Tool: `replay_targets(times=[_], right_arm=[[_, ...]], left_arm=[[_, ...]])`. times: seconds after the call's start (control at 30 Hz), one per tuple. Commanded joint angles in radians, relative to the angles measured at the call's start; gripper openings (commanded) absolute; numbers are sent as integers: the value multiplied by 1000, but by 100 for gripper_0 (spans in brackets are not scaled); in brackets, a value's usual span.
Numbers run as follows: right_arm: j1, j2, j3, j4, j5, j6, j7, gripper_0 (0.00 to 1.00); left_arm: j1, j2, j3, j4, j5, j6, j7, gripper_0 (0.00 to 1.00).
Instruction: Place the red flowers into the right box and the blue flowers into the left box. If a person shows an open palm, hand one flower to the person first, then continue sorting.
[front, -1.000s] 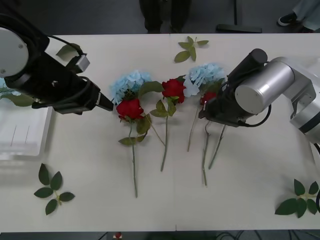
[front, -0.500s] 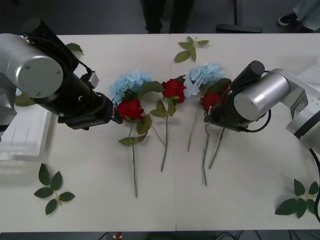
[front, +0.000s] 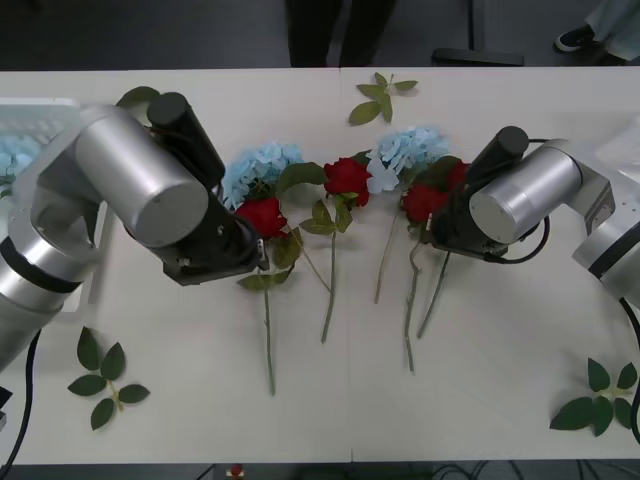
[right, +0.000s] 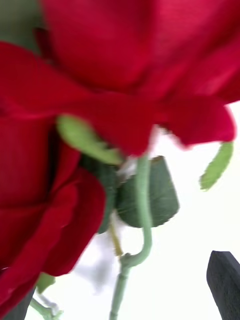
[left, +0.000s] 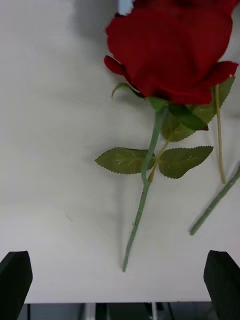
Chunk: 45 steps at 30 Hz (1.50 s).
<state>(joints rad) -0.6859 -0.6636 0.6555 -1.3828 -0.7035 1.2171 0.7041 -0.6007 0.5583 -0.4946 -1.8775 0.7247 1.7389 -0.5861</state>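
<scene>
Since the earlier frames: left arm swung in from the far left, wrist now over the leftmost rose; right arm nearly unmoved. Table spanning the scene, a white tray, the left box, at its far-left edge, pale blue blooms inside. Left gripper over the stem of the leftmost of the red flowers, bloom on the far side, stem running straight toward the near edge; in the left wrist view fingers at both corners, spread wide, holding nothing, stem lying midway between them, long axis crossing the gap. Right gripper at the rightmost rose; right wrist view close on red petals, one finger at a corner, apparently open, no grip evident. Blue flowers on the far side of the roses, a second cluster to the right. Left arm judged nearer to a clean grasp.
</scene>
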Motion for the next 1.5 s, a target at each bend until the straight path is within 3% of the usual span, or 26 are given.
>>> replay_targets(times=[0.03,0.33,0.57,0.6,0.63,0.67,0.73,1.37,1.4,1.5], right_arm=[[14,4,-13,14,13,-5,40,98],[37,6,-13,16,27,-13,51,98],[49,4,-13,16,24,-27,54,95],[52,4,-13,14,22,-33,55,89],[55,6,-10,16,26,-41,58,65],[57,4,-7,16,29,-47,63,30],[60,4,-1,16,39,-53,67,0],[52,-13,12,13,21,-76,72,0],[42,-24,7,11,-1,-73,74,0],[8,-60,-14,-4,-80,-37,80,0]], left_arm=[[-34,3,-91,-31,-97,-59,9,100],[-34,-32,-199,78,-183,-223,20,100],[-34,-100,-208,167,-266,-251,2,100],[-33,-104,-211,170,-278,-251,-3,100],[-34,-106,-220,172,-291,-251,-17,100],[-33,-106,-228,173,-306,-252,-20,100],[-33,-106,-240,181,-309,-257,-18,100],[-33,-110,-280,302,-332,-338,-64,100],[-33,-110,-280,302,-332,-337,-64,97],[-33,-110,-280,304,-332,-335,-64,71]])
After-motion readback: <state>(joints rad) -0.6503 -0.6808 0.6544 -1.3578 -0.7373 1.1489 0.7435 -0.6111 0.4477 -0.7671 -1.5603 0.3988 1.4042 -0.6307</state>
